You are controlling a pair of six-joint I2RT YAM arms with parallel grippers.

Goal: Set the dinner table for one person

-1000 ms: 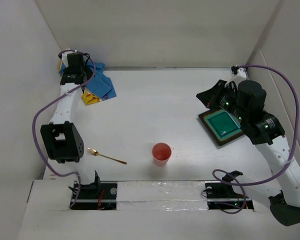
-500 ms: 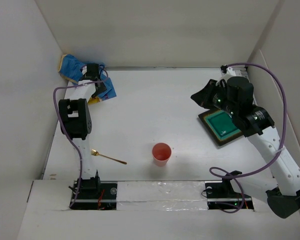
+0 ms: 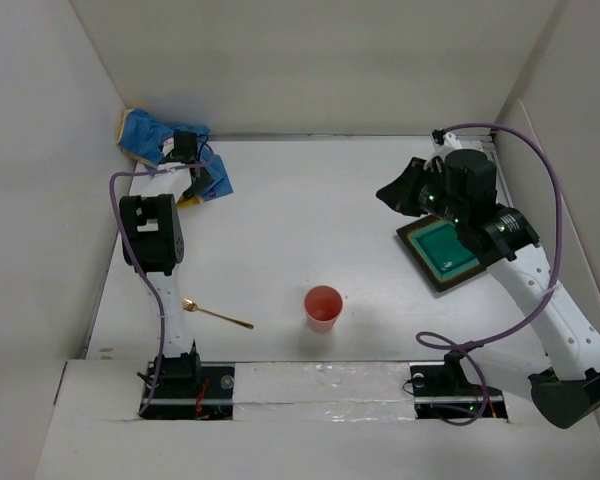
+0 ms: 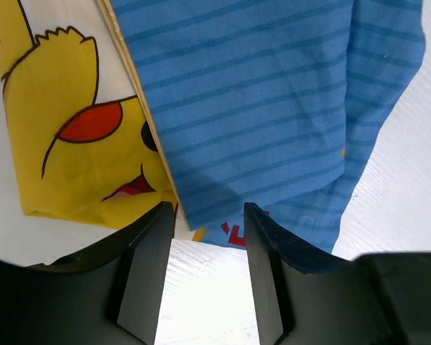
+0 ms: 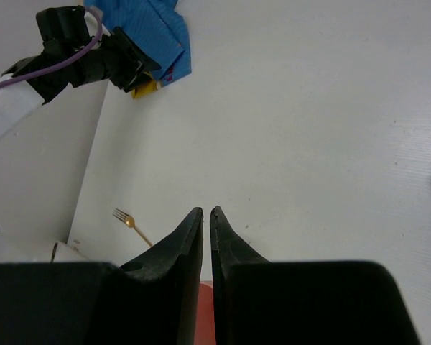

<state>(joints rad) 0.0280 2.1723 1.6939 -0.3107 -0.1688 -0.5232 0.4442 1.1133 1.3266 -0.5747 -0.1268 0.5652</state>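
The dinner table (image 3: 310, 220) is the wide white tabletop. On it stand a red cup (image 3: 323, 306) near the front, a gold fork (image 3: 215, 314) at the front left and a square green plate with a dark rim (image 3: 446, 251) at the right. My left gripper (image 3: 202, 175) is at the far left corner. In the left wrist view it (image 4: 207, 212) is open, low over the near edge of the blue and yellow cartoon placemat (image 4: 273, 108), holding nothing. My right gripper (image 3: 388, 192) hangs above the table left of the plate. It (image 5: 202, 213) is shut and empty.
The placemat (image 3: 208, 178) lies crumpled in the far left corner, part of it (image 3: 142, 134) up against the side wall. White walls close the table on the left, back and right. The right wrist view shows the fork (image 5: 129, 221) and cup (image 5: 205, 316).
My left arm has swung out of the corner and brought its gripper down to the placemat's near edge. My right gripper has moved a little left and down.
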